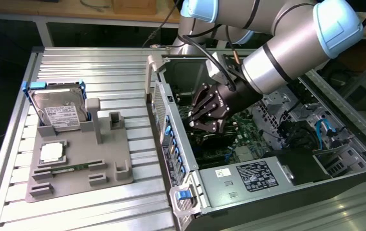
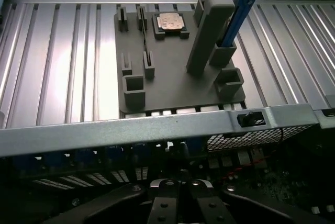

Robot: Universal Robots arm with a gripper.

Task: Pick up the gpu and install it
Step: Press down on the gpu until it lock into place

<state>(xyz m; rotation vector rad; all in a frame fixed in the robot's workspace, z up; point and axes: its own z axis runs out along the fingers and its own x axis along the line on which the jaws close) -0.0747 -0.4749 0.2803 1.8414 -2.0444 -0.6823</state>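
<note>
Though shut, gripper (image 1: 210,124) inside case (image 1: 170,103).

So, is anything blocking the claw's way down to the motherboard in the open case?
Nothing visible does. The shut claw hangs inside the open case, close above the green motherboard, with no cable or part seen between them.

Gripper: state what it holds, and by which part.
The gripper is shut inside the computer case; no card or other thing can be made out in it.
</note>
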